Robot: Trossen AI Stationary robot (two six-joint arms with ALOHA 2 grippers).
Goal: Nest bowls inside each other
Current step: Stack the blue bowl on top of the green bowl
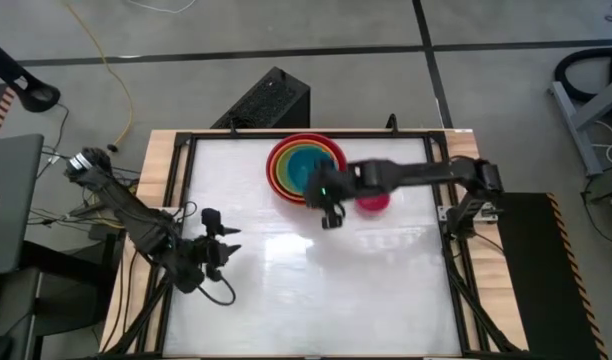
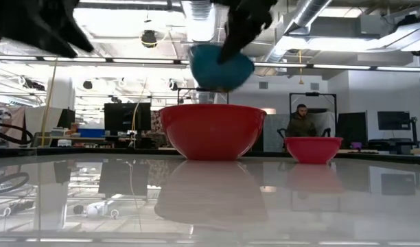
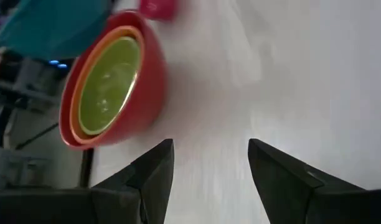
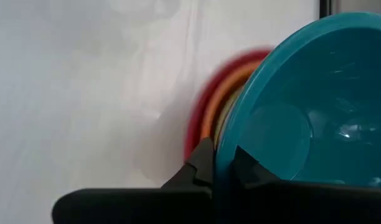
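Observation:
A red bowl (image 1: 306, 165) stands on its base at the table's far middle, with an orange bowl (image 3: 78, 81) and a lime green bowl (image 3: 109, 84) nested inside it. Above this stack hangs a teal bowl (image 2: 220, 68), with my right gripper (image 4: 223, 167) shut on it. The magenta pink bowl (image 1: 373, 203) stands on the table just right of the stack. My left gripper (image 3: 209, 168) is open at the table's left side (image 1: 221, 245), with nothing between its fingers. My right gripper pinches the teal bowl's rim (image 4: 226, 146), one finger inside the bowl (image 4: 246, 165) and one outside (image 4: 200, 165). The fingers come slanting down from the table's right side. The bowl hangs tilted, lifted clear above the red bowl's rim (image 2: 212, 108).
The white tabletop (image 1: 316, 290) has a dark frame around it. A black box (image 1: 266, 100) sits on the floor beyond the far edge. In the low view a person (image 2: 300, 123) sits in the room behind the table.

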